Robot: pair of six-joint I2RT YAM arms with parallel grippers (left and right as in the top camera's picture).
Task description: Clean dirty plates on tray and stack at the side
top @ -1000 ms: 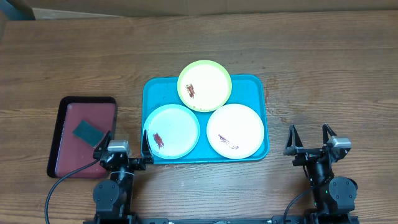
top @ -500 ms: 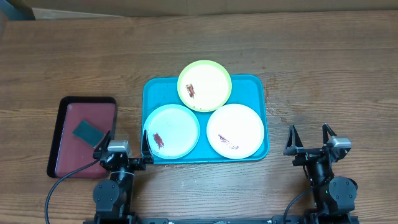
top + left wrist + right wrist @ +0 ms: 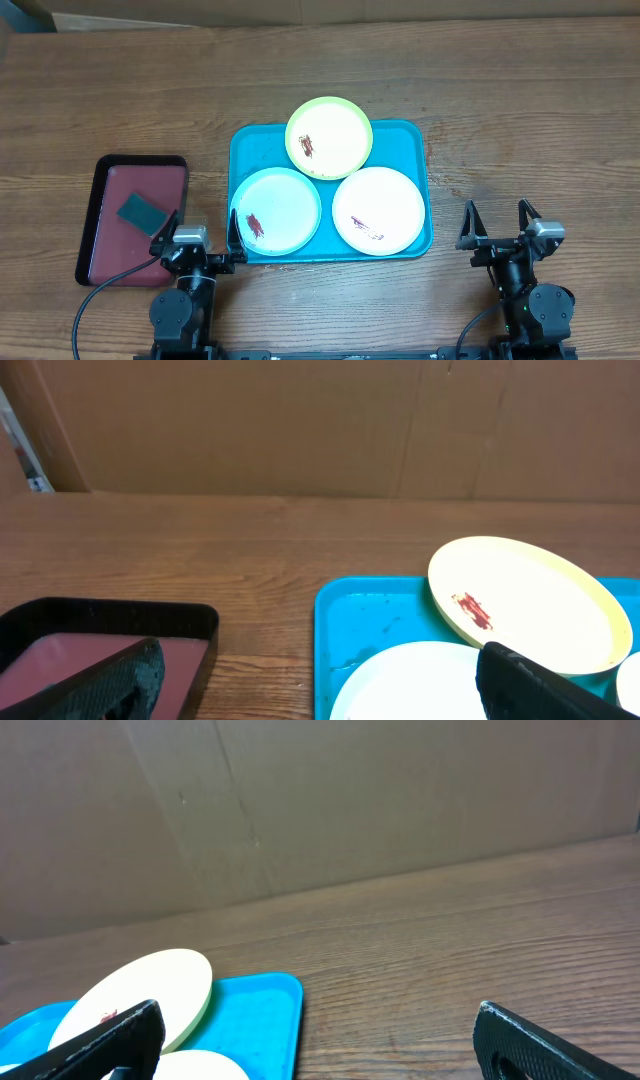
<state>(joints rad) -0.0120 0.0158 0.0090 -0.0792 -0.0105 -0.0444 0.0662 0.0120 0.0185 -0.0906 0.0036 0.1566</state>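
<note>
The blue tray (image 3: pixel 408 138) lies mid-table, its long side across the view. Three plates sit on it. The green plate (image 3: pixel 329 138) is at the far edge and overlaps the far rim. The blue plate (image 3: pixel 276 210) is at the near left and the white plate (image 3: pixel 378 211) at the near right. Each one has a reddish-brown smear.

The left gripper (image 3: pixel 200 225) hovers at the near edge of the table (image 3: pixel 520 110), fingers spread wide and holding nothing. It is just beside the tray's near left corner. In the overhead view its right finger stands at the blue plate's left edge; they do not touch. From the left wrist camera, the blue tray (image 3: pixel 350 625) and green plate (image 3: pixel 530 600) lie ahead and to the right.

The right gripper (image 3: pixel 496 215) is also spread and empty. It sits to the right of the tray's near right corner, apart from the white plate. Its wrist camera shows the tray (image 3: pixel 262 1020) and green plate (image 3: pixel 140 995) ahead to the left.

A black tray (image 3: pixel 150 185) with a sponge (image 3: pixel 140 211) on it lies to the left of the left gripper.
</note>
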